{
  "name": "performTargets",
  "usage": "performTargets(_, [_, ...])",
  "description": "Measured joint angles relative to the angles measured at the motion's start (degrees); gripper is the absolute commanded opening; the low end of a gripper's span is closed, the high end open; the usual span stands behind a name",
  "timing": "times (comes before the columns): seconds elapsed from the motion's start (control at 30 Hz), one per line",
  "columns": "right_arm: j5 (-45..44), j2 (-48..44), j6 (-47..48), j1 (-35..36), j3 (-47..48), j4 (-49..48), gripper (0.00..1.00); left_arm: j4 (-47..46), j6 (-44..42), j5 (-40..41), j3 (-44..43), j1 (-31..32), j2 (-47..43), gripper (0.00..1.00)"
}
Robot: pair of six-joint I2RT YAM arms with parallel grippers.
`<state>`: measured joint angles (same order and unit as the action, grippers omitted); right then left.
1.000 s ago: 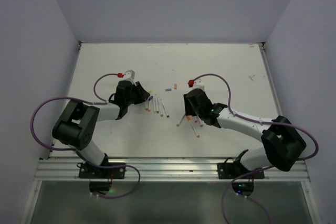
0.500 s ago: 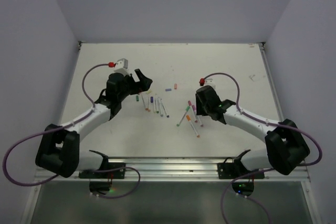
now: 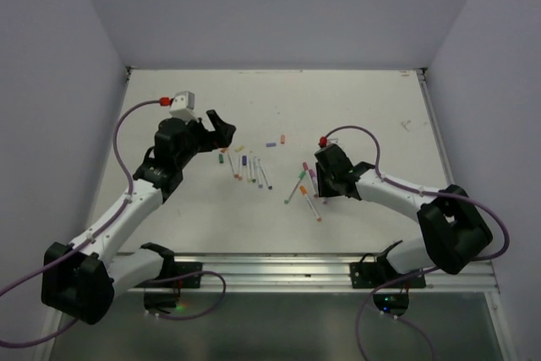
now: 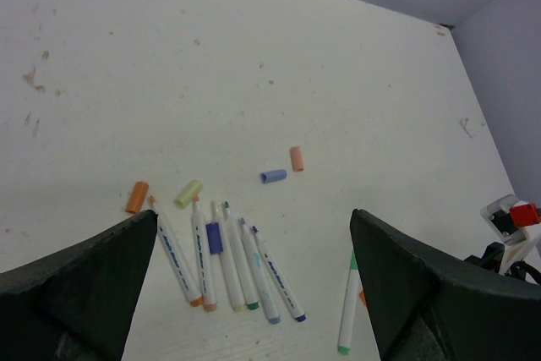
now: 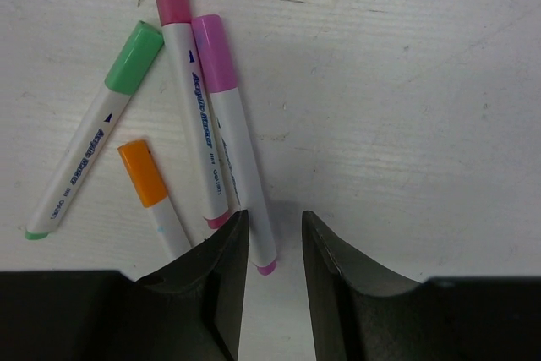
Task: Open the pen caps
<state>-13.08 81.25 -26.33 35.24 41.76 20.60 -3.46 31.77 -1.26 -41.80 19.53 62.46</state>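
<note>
Left wrist: loose pen caps [image 4: 273, 177] near pens [image 4: 230, 264]

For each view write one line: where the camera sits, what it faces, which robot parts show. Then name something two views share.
Top external: high behind the robot, looking down on the table; left arm and right arm show.
Left wrist: on the left arm, looking obliquely across uncapped pens and loose caps; its wide-open fingers fill the lower corners.
Right wrist: close above four capped pens, looking straight down; its fingers show at the bottom.
Shared: left wrist and top both show the blue cap.
</note>
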Motion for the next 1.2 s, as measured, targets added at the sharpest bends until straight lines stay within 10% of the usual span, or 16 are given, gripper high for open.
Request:
performTargets(0.37, [2.16,1.14,0.2,-0.02,0.11,0.0,0.34,2.45,-0.87,-1.11,0.17,0.0,-2.27,1.0])
performTargets(0.93, [0.85,3.69,0.72,-0.07,1.2,0.2,0.0,1.64,0.76,-6.36,0.17,0.0,-1.36,1.0])
performTargets(1.2, [-0.81,-8.92,3.58,0.68,1.2,-0.02,0.0,-2.16,8.13,-13.35,0.13,0.0,3.89,1.0])
